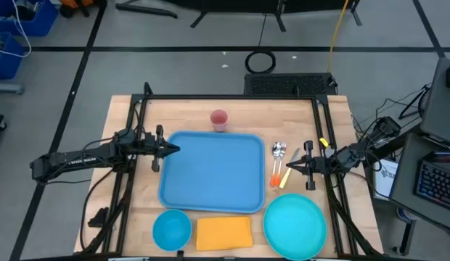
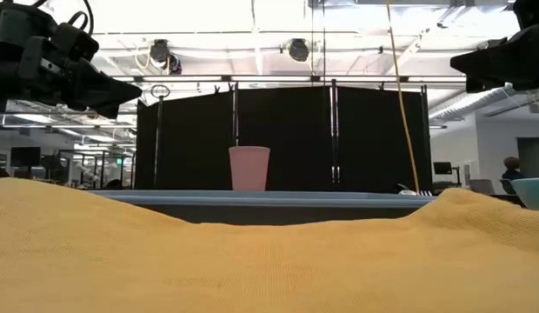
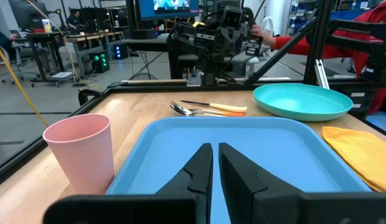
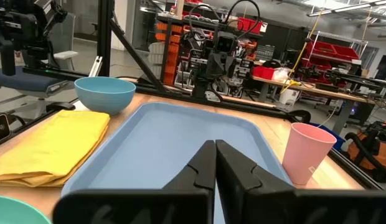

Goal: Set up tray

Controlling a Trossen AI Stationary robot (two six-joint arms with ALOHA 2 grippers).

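The light-blue tray [image 1: 213, 172] lies flat in the middle of the wooden table, nothing on it. My left gripper [image 1: 174, 149] hovers shut over the tray's left rim, pointing right; its fingertips [image 3: 214, 155] show above the tray [image 3: 268, 149]. My right gripper [image 1: 289, 167] hovers shut just right of the tray, over the cutlery [image 1: 278, 161], pointing left; it [image 4: 215, 154] looks across the tray [image 4: 162, 143]. A pink cup [image 1: 219, 120] stands behind the tray.
A teal plate [image 1: 295, 224] sits at the near right, a blue bowl [image 1: 171, 228] at the near left, and an orange napkin [image 1: 223, 233] between them. Spoon, fork and orange-handled utensils lie right of the tray. Black frame rails run along the table's left and right sides.
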